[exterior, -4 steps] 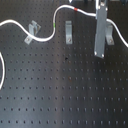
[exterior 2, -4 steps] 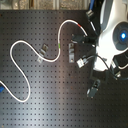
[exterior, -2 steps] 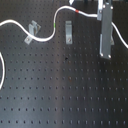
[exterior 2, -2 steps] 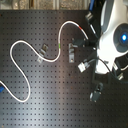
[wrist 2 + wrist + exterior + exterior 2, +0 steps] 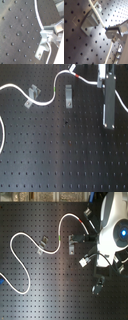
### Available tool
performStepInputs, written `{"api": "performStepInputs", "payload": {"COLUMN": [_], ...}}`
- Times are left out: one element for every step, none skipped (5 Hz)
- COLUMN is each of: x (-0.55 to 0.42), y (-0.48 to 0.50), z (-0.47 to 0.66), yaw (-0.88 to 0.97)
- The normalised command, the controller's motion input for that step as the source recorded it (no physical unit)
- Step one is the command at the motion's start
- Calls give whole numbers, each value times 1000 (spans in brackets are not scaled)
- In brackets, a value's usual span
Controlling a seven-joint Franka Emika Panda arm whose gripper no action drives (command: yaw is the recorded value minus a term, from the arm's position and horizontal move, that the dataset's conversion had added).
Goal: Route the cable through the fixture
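- Long thin white cable (image 5: 31, 239) w/ green and red bands snaking across black perforated board (image 5: 45, 277), upper left to upper right of second exterior view.
- Gripper (image 5: 107, 30) pinching cable beside grey metal clip fixture (image 5: 89, 21) in first wrist view.

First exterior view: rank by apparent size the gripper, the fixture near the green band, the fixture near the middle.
1. gripper, clearly largest, though closest to the camera.
2/3. fixture near the green band and middle fixture: look alike, no ranking.

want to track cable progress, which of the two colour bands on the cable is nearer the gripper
The red band, at the first exterior view's top near the gripper. The green band sits farther along the white cable, between the two metal fixtures.
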Motion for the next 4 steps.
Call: {"api": "performStepInputs", "payload": {"x": [1, 21, -153, -170], "y": [23, 252, 135, 124], "z": [259, 447, 90, -9], "yaw": [-114, -103, 0, -160]}}
